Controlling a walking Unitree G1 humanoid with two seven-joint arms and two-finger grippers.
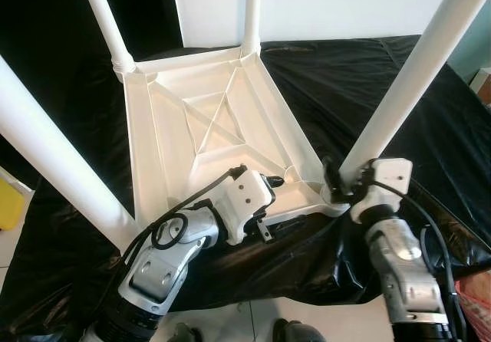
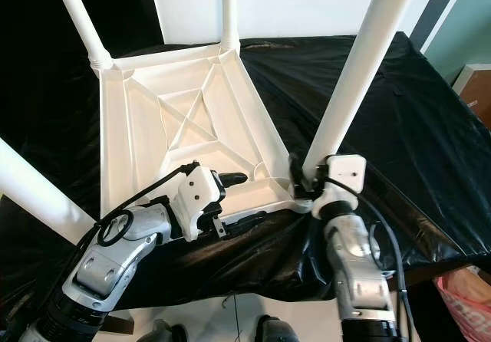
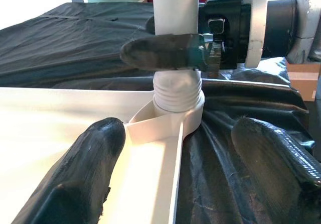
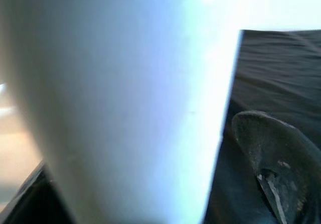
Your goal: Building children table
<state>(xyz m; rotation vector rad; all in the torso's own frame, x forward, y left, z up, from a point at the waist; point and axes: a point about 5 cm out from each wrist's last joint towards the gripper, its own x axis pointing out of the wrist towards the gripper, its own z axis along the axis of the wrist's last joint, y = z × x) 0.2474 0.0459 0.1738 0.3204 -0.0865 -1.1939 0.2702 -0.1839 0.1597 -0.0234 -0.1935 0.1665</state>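
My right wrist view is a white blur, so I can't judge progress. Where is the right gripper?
Observer: The right gripper is at the leg, just above its threaded base.
Operator: Is the thread fully in?
Observer: No, ridges show above the socket.
Operator: And the left gripper?
Observer: The left gripper is open, straddling the tabletop rim beside that socket.

Two silver arms, rounded metal shells ringed with black joints. The left arm (image 1: 165,254) carries a looped black cable running to a white boxy wrist block. The right arm (image 1: 403,269) wears the same white block, black cable trailing alongside. Each gripper ends in long, matte black fingers (image 3: 83,179), rounded, slightly scuffed.
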